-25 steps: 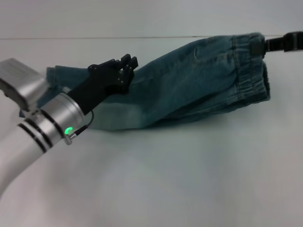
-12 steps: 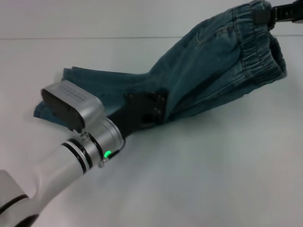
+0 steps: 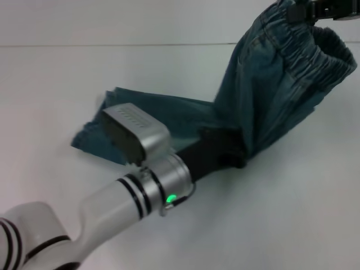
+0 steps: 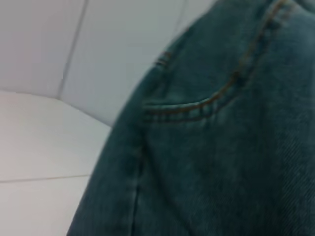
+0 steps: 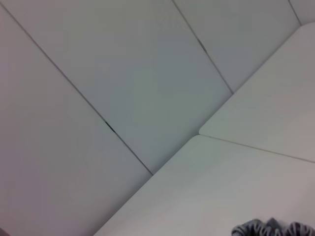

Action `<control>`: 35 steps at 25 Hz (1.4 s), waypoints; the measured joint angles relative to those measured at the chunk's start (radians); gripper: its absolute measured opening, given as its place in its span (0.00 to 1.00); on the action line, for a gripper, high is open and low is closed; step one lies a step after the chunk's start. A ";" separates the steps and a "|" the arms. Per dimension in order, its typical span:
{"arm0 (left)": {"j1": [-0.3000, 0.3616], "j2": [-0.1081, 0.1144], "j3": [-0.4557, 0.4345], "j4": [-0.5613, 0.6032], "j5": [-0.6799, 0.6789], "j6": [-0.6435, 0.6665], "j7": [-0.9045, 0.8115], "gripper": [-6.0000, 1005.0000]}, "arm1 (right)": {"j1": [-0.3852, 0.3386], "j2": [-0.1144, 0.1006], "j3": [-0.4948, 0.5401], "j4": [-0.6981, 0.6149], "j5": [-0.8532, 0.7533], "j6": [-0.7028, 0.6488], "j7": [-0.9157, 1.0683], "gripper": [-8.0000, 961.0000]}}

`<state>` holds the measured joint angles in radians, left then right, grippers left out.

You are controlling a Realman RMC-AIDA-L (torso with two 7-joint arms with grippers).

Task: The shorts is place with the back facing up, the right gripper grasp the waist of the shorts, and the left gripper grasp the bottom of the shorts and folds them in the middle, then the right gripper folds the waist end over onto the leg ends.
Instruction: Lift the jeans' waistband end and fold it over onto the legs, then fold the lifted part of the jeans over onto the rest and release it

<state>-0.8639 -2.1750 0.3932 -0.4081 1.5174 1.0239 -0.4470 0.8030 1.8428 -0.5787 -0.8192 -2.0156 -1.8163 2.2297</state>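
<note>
The blue-green denim shorts (image 3: pixel 264 101), folded lengthwise, lie with the leg ends (image 3: pixel 90 140) flat on the table at the left. The waist of the shorts (image 3: pixel 315 50) is lifted high at the upper right, and the right gripper (image 3: pixel 301 11) is shut on its puckered band at the picture's top edge. The left gripper (image 3: pixel 228 152) rests low against the middle of the shorts, where the cloth bends upward, and raised fabric covers its tip. The left wrist view is filled by denim with a curved pocket seam (image 4: pixel 206 105). A scrap of the gathered band (image 5: pixel 266 228) shows in the right wrist view.
The white table (image 3: pixel 292 214) extends to the front and right of the shorts. The left arm's silver wrist housing (image 3: pixel 135 132) covers part of the flat legs. A pale panelled wall (image 5: pixel 123 73) stands behind the table.
The right gripper has raised the waist higher and carried it leftward. The left arm has slid right along the shorts to the bend. The leg ends have shifted right on the table.
</note>
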 joint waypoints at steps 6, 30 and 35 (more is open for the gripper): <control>0.016 0.000 -0.288 -0.109 0.294 -0.143 0.075 0.07 | 0.009 0.002 -0.005 0.000 -0.005 0.002 -0.006 0.07; 0.427 0.002 -0.595 0.119 0.422 0.217 -0.002 0.32 | 0.051 0.059 -0.180 0.108 -0.009 0.173 -0.066 0.05; 0.513 0.009 -0.694 0.192 0.419 0.340 -0.010 0.55 | 0.131 0.098 -0.230 0.180 -0.010 0.237 -0.076 0.05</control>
<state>-0.3506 -2.1656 -0.3005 -0.2157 1.9364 1.3635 -0.4565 0.9336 1.9405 -0.8083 -0.6391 -2.0253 -1.5792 2.1536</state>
